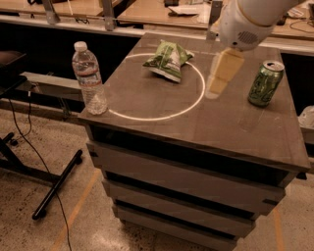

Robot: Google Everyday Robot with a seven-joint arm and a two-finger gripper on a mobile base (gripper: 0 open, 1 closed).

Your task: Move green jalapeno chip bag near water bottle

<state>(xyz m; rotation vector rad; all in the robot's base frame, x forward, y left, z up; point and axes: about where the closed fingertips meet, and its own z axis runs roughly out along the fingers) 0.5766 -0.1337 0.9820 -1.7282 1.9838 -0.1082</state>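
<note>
The green jalapeno chip bag (pixel 169 60) lies crumpled on the dark table top (pixel 162 115), inside the far part of a white painted circle. The water bottle (pixel 90 78) stands upright at the table's front left corner, clear with a white cap. My gripper (pixel 218 78) hangs from the white arm above the table, just right of the circle's right edge. It is to the right of the bag and apart from it, and it holds nothing that I can see.
A green soda can (pixel 265 83) stands upright near the table's right edge, right of the gripper. Wooden benches (pixel 162 12) run behind the table. A black stand leg and cables (pixel 54 186) lie on the floor at the left.
</note>
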